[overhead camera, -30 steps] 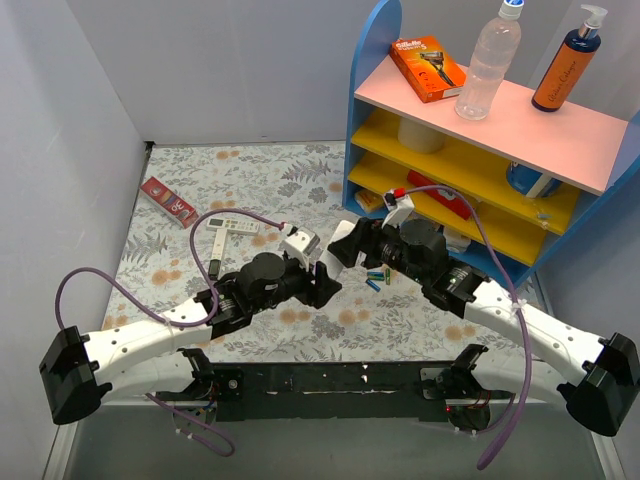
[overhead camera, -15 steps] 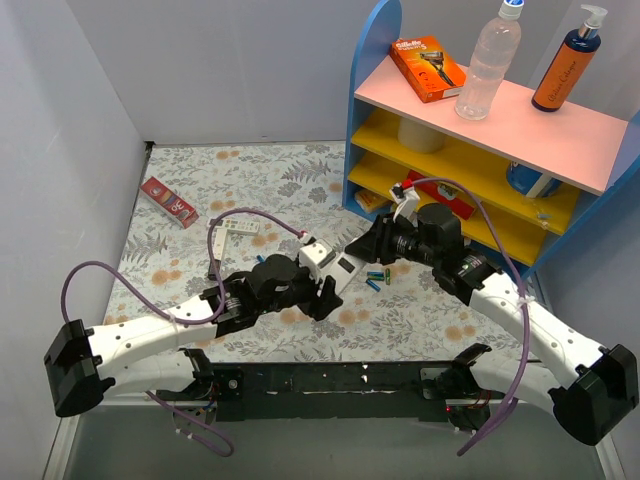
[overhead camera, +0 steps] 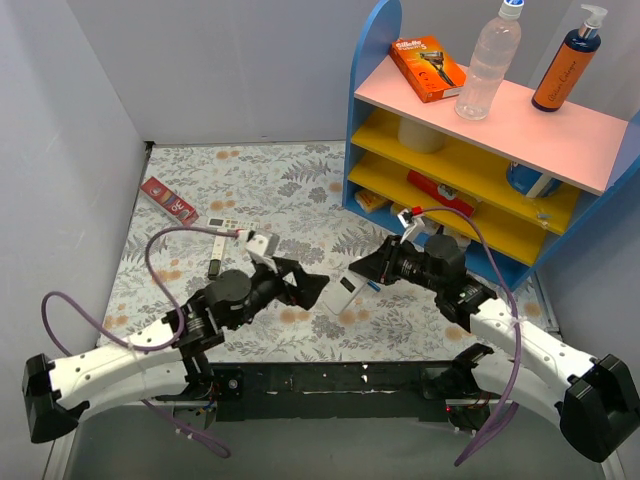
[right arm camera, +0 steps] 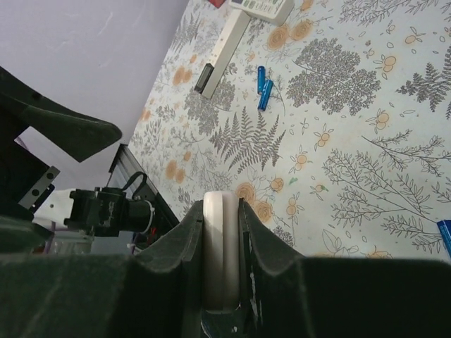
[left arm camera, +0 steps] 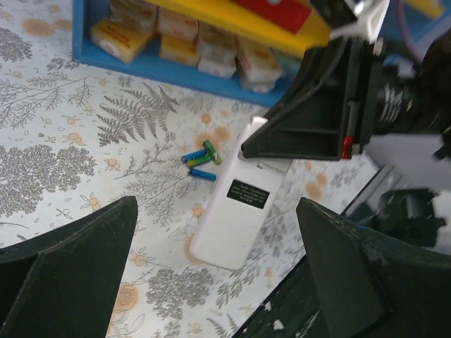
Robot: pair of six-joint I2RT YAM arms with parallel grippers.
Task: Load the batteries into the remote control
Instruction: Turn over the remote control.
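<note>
- The remote control [left arm camera: 229, 229] shows its plain white back, with a dark rectangular label on it. It slants over the floral desk [overhead camera: 250, 180] close to the front edge, in front of the blue shelf [overhead camera: 370, 70].
- The right claw [right arm camera: 221, 215] is pinching the remote control by its far end. In the right wrist view the handset appears edge-on, squeezed between the two fingers.
- Whether the near end of the handset rests on the desk or hangs just above it cannot be told.
- The left claw [left arm camera: 216, 208] is spread wide and holds nothing. In its own view its two dark fingers [left arm camera: 70, 260] stand on either side of the remote control, apart from it.
- The batteries [left arm camera: 199, 159] lie on the desk as a small cluster of blue and green cylinders. They sit just beside one long edge of the remote control, near its gripped end.
- Two more blue batteries [right arm camera: 263, 86] lie side by side further out on the desk. They are near a thin white remote [right arm camera: 232, 39] and a small black stick-shaped device [right arm camera: 204, 77].
</note>
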